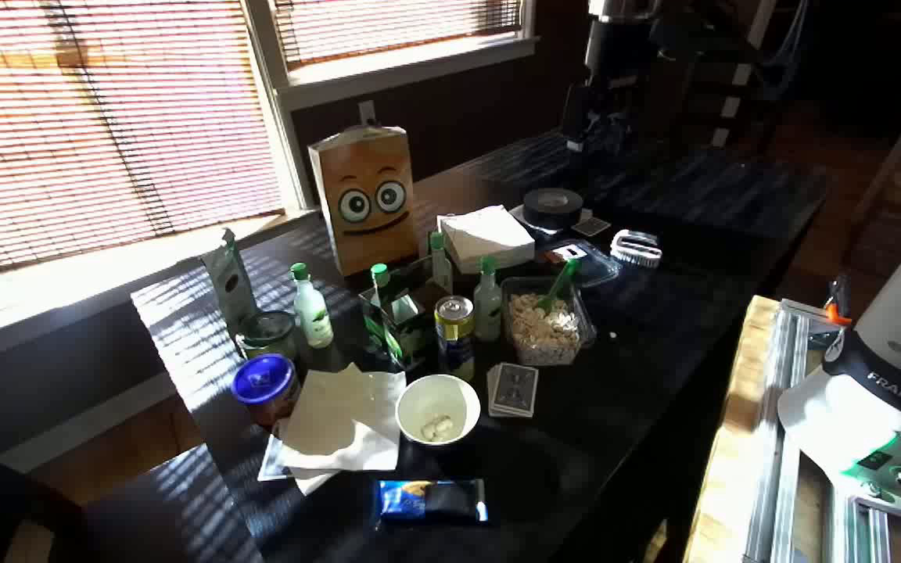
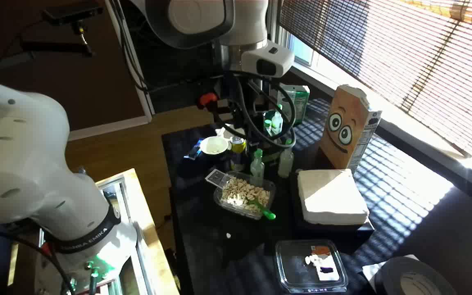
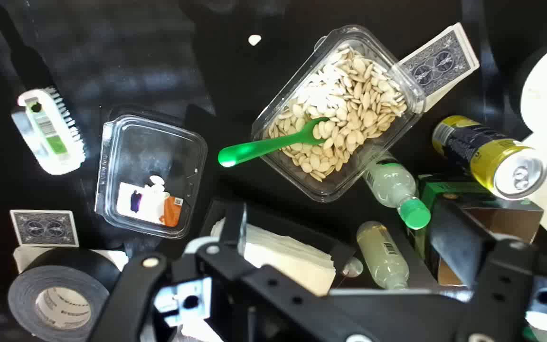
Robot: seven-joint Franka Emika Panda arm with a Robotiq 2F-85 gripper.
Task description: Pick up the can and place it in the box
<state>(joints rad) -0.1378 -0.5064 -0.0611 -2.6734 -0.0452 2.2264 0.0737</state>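
My end effector [image 3: 344, 228] has its fingers [image 3: 458, 247] spread wide in the wrist view, gripping nothing. From outside I can't read its state: too dark, too cluttered.

Can [image 1: 455, 332]: yellow and dark, silver top up, standing upright on the dark bench [image 1: 568, 469]. In the wrist view I get it toward the upper right, outside the gap between the fingers. Just beside it, a green carrier [image 1: 403, 344] and a green-capped bottle [image 1: 487, 305]; can't tell if either touches it. White bowl [image 1: 439, 391] right by it, a few pale pieces [image 1: 436, 427] in the bottom. Card deck [image 1: 514, 389] near, backs up.

Box [image 1: 364, 203]: tall, tan, cartoon face with round white eyes, upright near the window blinds [image 1: 106, 117]. I have it in both exterior views, well apart from the can. White stack [image 2: 334, 196] near the box.

Rest, quickly: clear tub [image 3: 333, 187] of pale seeds [image 3: 349, 90], green spoon [image 3: 273, 146] resting in them. Clear lid [image 3: 152, 147] near that, then brush [image 3: 52, 133] and tape roll [image 3: 62, 278] along the wrist view's left side. In an exterior view, blue packet [image 1: 432, 500] at the near end, purple-lidded tub [image 1: 264, 383] next to loose papers [image 1: 349, 414].
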